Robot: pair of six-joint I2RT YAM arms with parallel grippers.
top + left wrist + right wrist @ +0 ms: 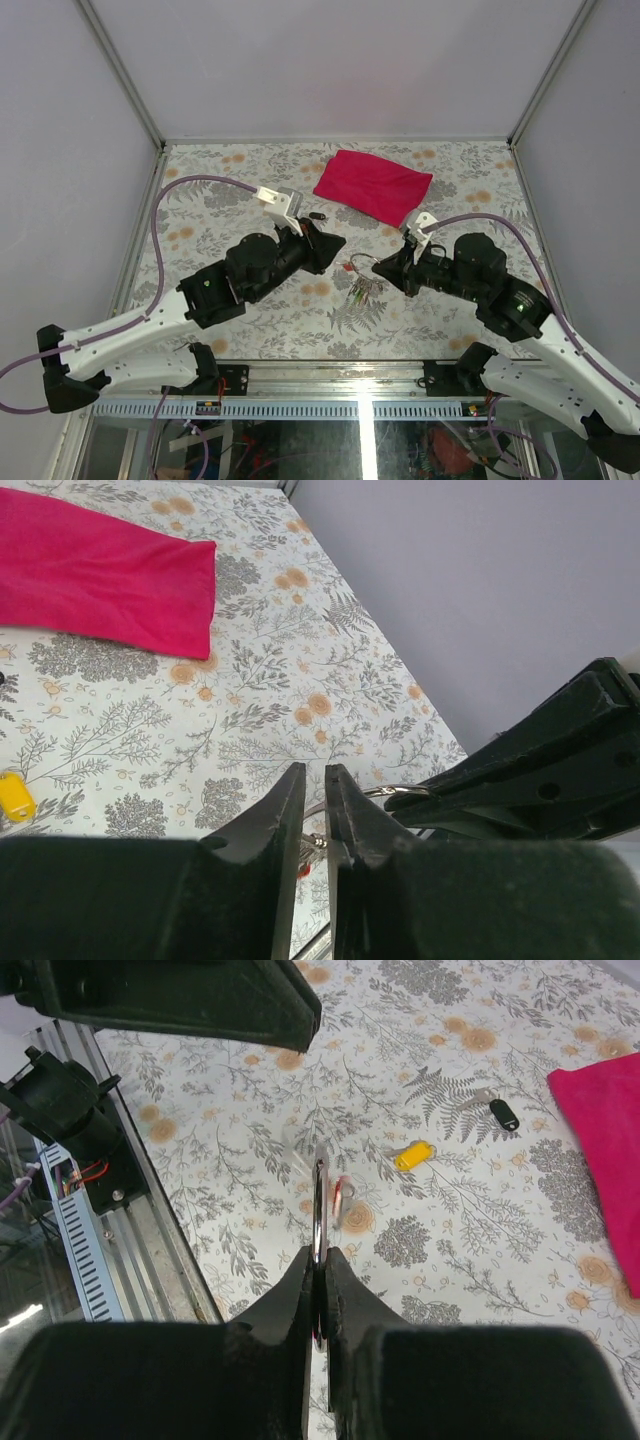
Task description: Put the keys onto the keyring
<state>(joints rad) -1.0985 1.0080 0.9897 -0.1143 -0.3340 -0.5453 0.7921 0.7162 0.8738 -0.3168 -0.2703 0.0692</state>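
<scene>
My right gripper [319, 1253] is shut on the thin silver keyring [319, 1200], holding it edge-on above the table. A blurred red-headed key [341, 1192] shows right beside the ring; whether it hangs on the ring I cannot tell. In the top view the keyring [363, 264] carries a bunch of coloured keys [365, 290] between both grippers. A yellow key [411, 1154] lies loose on the table. My left gripper [313, 770] stands just left of the ring [395, 791], its jaws a narrow gap apart with nothing gripped.
A magenta cloth [372, 185] lies at the back of the floral table [250, 170]. A black-headed key [503, 1113] rests near it. The table's metal front edge [150, 1250] runs well in front of the ring. Grey walls enclose the sides.
</scene>
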